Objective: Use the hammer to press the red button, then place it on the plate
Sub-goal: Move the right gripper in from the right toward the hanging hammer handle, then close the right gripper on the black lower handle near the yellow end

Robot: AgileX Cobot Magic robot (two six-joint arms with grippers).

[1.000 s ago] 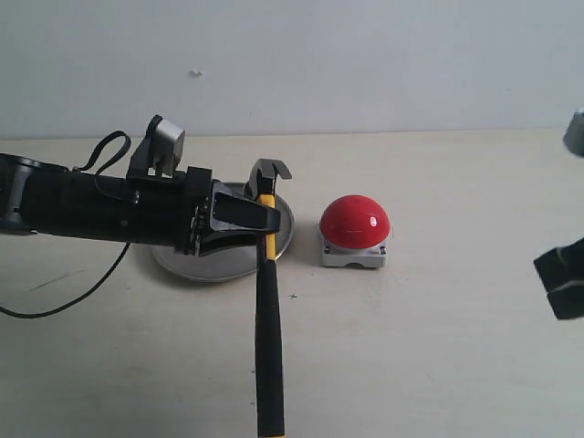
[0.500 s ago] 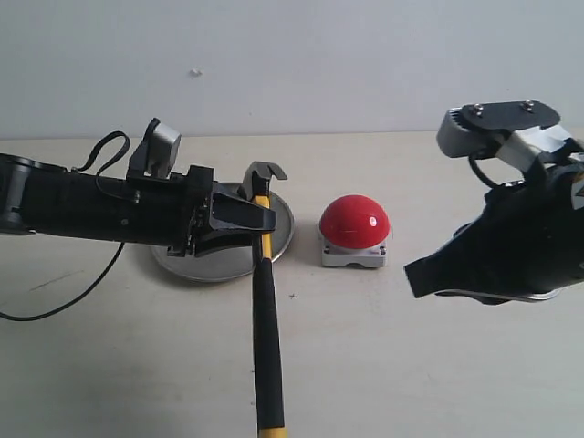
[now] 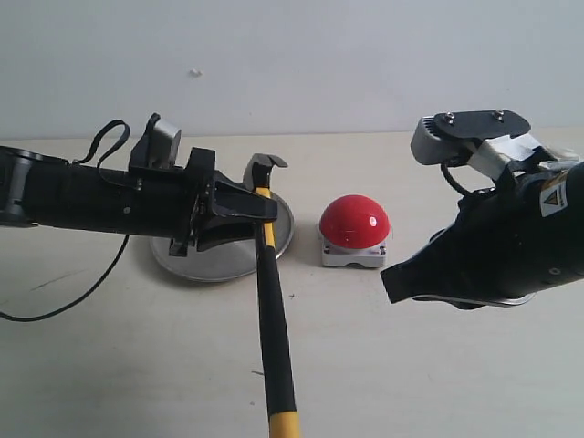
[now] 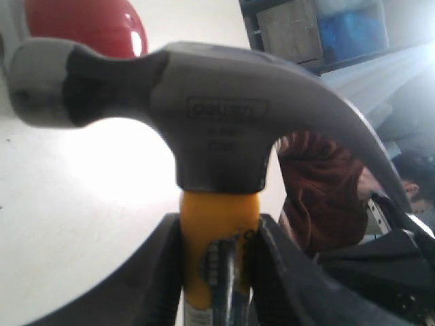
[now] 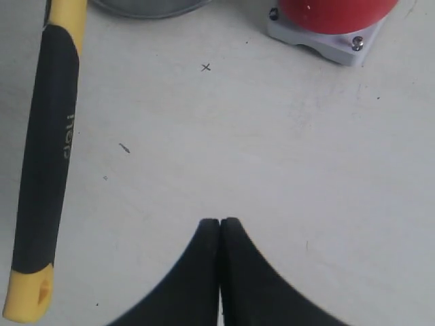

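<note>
On hammer (image 5: 45, 122) hdl, white "deli" txt

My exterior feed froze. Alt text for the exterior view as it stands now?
The left gripper clamps the hammer by its yellow neck, head by the plate, black handle slanting toward the camera. The red button sits just right of the plate; the right gripper, shut and empty, hangs further right.

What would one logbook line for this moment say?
left claw: shut on hammer neck | right claw: shut, holding nothing | hammer: apart from red button, not yet set on plate
</note>
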